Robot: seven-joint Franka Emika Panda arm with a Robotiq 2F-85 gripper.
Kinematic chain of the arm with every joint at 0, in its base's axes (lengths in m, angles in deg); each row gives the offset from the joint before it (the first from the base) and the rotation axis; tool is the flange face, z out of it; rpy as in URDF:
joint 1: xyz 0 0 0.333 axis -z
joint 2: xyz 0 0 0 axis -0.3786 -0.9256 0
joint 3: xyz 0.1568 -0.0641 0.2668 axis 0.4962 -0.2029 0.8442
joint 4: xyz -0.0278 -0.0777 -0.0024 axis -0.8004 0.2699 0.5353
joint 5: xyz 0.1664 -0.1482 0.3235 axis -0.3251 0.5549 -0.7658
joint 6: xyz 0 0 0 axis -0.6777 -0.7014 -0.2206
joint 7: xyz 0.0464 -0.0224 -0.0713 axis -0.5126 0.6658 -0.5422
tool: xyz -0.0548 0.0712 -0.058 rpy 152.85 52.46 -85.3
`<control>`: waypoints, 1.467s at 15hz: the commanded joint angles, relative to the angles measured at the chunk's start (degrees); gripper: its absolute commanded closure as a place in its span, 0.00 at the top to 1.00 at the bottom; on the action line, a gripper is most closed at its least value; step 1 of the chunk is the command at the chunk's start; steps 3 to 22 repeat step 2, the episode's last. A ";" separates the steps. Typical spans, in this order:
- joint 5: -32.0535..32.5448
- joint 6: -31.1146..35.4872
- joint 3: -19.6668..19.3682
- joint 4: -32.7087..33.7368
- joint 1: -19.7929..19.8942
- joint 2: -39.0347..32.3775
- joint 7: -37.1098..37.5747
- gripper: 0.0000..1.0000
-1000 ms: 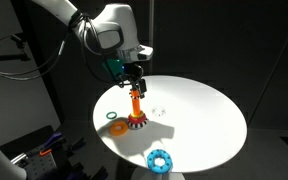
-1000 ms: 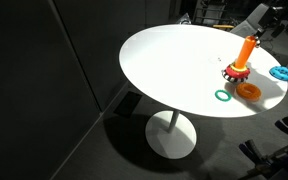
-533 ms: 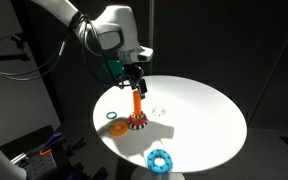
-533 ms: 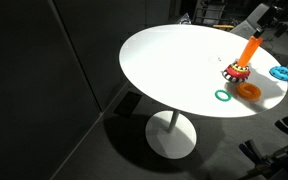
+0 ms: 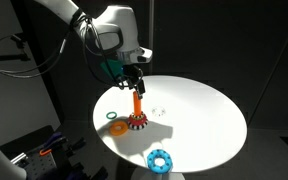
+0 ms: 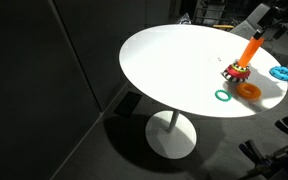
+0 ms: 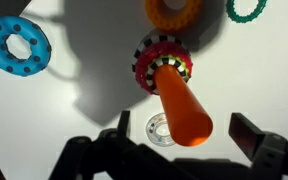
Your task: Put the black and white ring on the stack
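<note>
White table (image 5: 199, 115) under my spread gripper (image 7: 184, 132); the stack (image 7: 164, 72) points up at it, peg hiding part of its base

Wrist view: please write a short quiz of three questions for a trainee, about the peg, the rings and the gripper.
1. True or false: the gripper is shut on the orange peg.
2. Which ring lies nearest to the toothed base of the peg? A: blue ring. B: orange ring. C: green ring.
3. In which corner of the wrist view does the blue ring lie?

Key: 1 false, the jaws stand apart on either side of the peg. 2 B. 3 upper left.
</note>
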State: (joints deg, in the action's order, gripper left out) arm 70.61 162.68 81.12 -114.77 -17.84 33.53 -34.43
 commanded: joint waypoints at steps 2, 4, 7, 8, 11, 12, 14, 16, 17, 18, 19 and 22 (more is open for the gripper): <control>-0.37 -0.54 0.28 0.05 0.22 0.18 -0.51 1.00; -0.37 -0.54 0.28 0.05 0.22 0.18 -0.51 1.00; -0.37 -0.54 0.28 0.05 0.22 0.18 -0.51 1.00; -0.37 -0.54 0.28 0.05 0.22 0.18 -0.51 1.00; -0.37 -0.54 0.28 0.05 0.22 0.18 -0.51 1.00; -0.37 -0.54 0.28 0.05 0.22 0.18 -0.51 1.00; -0.37 -0.54 0.28 0.05 0.22 0.18 -0.51 1.00; -0.37 -0.54 0.28 0.05 0.22 0.18 -0.51 1.00; -0.37 -0.54 0.28 0.05 0.22 0.18 -0.51 1.00; -0.37 -0.54 0.28 0.05 0.22 0.18 -0.51 1.00; -0.37 -0.54 0.28 0.05 0.22 0.18 -0.51 1.00; -0.37 -0.54 0.28 0.05 0.22 0.18 -0.51 1.00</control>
